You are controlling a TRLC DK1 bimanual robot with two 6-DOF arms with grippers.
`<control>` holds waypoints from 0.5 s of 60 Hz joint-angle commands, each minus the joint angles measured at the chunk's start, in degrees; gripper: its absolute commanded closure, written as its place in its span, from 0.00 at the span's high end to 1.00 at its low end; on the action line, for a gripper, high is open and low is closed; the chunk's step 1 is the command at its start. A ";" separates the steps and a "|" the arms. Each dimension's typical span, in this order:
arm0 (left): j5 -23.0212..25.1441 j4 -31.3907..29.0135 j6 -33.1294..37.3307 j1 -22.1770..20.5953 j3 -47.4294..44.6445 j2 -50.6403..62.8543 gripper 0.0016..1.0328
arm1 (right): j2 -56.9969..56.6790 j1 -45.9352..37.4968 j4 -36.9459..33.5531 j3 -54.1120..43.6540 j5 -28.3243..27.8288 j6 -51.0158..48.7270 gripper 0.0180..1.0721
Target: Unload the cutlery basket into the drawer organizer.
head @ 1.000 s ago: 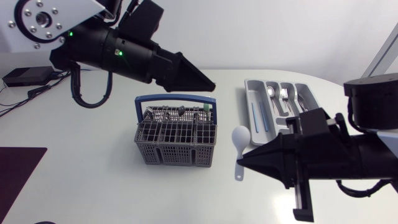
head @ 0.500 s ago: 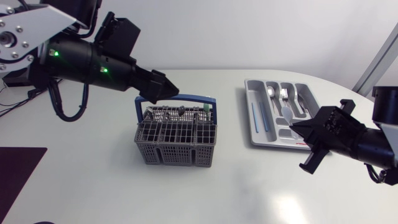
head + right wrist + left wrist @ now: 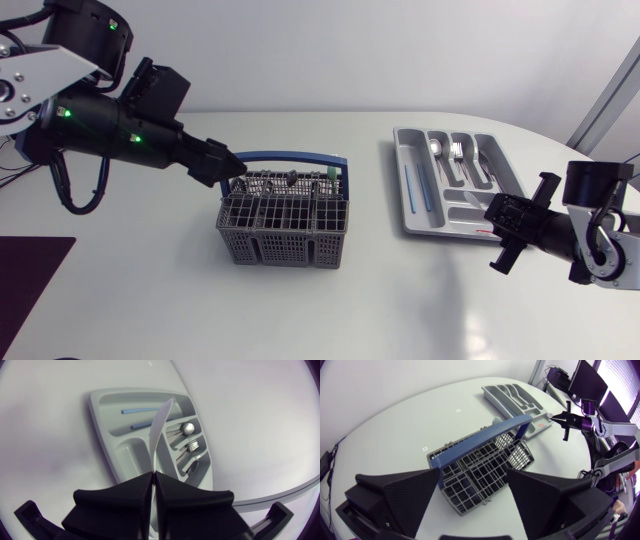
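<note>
right gripper [image 3: 153, 474], clamped on a white spoon [image 3: 161, 425], hangs over the organizer [image 3: 432, 218] at right, several pieces [image 3: 455, 152] already filed. left gripper [image 3: 228, 168] gapes wide by the basket [image 3: 285, 235] at centre; some cutlery [image 3: 290, 180] looks left inside.

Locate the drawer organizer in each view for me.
Head view: drawer organizer at the table's right, right gripper at its corner.
Left wrist view: it lies past the cutlery basket.
Right wrist view: ahead of the gripper, under its white spoon.
Shared landmark: the right gripper.
</note>
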 commanded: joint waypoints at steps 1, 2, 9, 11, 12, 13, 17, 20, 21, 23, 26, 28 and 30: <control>-0.34 -0.81 1.65 0.69 -1.98 -0.99 0.96 | 4.42 -1.17 4.39 -0.43 1.72 -5.10 0.05; -0.34 -0.81 1.74 0.69 -2.16 -1.07 0.96 | 5.12 -1.17 5.18 -0.43 2.07 -5.45 0.05; -0.34 -0.99 2.09 0.86 -3.12 -1.07 0.96 | 10.31 -1.61 8.61 1.07 5.15 -7.65 0.05; -0.51 -0.99 2.17 0.78 -3.30 -1.07 0.96 | 11.45 -1.70 9.40 1.51 5.94 -8.26 0.05; -0.78 -0.99 2.17 0.78 -3.47 -1.07 0.96 | 12.24 -1.70 9.67 1.77 6.38 -8.62 0.05; -1.04 -0.99 2.17 0.69 -3.65 -0.99 0.96 | 12.95 -1.70 9.93 1.95 7.08 -8.79 0.05; -1.30 -1.25 2.35 0.60 -3.91 -0.81 0.96 | 15.58 -1.70 12.21 2.91 8.93 -9.06 0.05; -1.74 -1.52 2.44 0.34 -4.00 -0.81 0.96 | 17.25 -1.70 13.36 3.62 10.16 -9.14 0.05; -1.74 -1.60 2.53 0.34 -4.00 -0.81 0.96 | 17.69 -1.70 13.36 3.88 10.51 -9.14 0.05; -1.92 -2.04 2.79 0.34 -3.91 -0.81 0.96 | 18.66 -1.61 13.62 4.41 11.48 -9.23 0.05; -2.45 -2.31 2.97 0.34 -3.83 -0.81 0.96 | 20.07 -1.44 14.32 5.11 12.71 -9.32 0.05; -2.80 -2.48 2.97 0.34 -3.74 -0.81 0.96 | 20.68 -1.35 14.41 5.55 13.32 -9.41 0.06; -2.97 -2.92 3.05 0.34 -3.65 -0.81 0.96 | 21.38 -1.17 14.41 5.90 14.11 -9.41 0.06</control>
